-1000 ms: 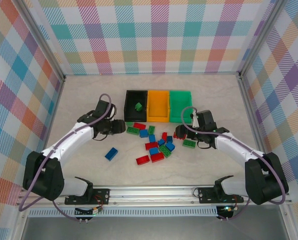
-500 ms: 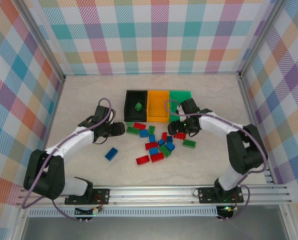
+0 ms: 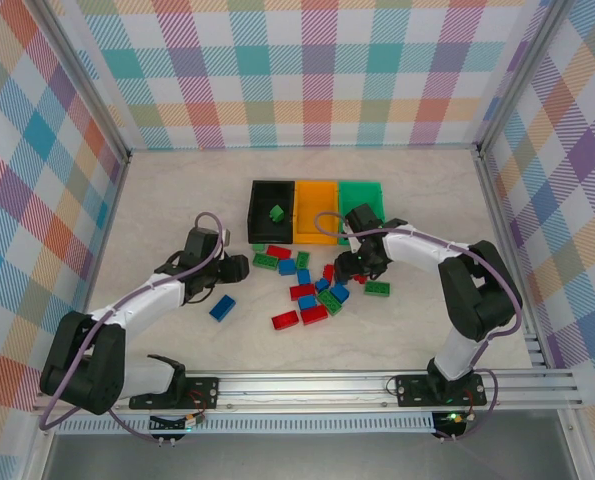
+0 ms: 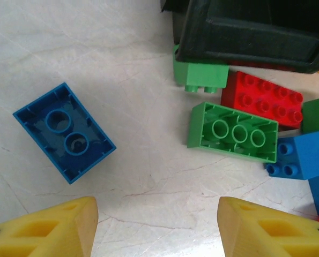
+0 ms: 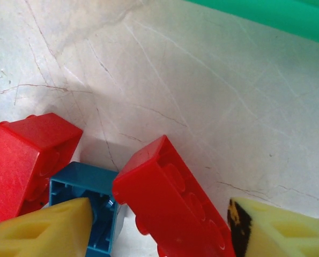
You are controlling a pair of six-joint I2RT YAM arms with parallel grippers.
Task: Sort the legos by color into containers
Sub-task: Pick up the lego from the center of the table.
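Several red, green and blue legos (image 3: 307,285) lie scattered in front of the containers: a black bin (image 3: 257,225), an orange bin (image 3: 315,215) and a green bin (image 3: 360,210) joined in a row. One green lego (image 3: 275,212) sits in the black bin. My left gripper (image 3: 239,266) is open over bare table (image 4: 156,203), between an upturned blue lego (image 4: 62,131) and an upturned green lego (image 4: 233,131). My right gripper (image 3: 353,268) is open around a tilted red lego (image 5: 172,203). A blue lego (image 5: 89,206) touches its left finger (image 5: 41,230).
A lone blue lego (image 3: 222,307) lies left of the pile. A green lego (image 3: 378,288) lies at the pile's right edge. Another red lego (image 5: 28,160) sits beside the blue one. The green bin's wall (image 5: 266,13) is just beyond. Checked walls enclose the table.
My right gripper has moved slightly left over the pile and narrowed around the red lego. My left gripper has drifted slightly down.
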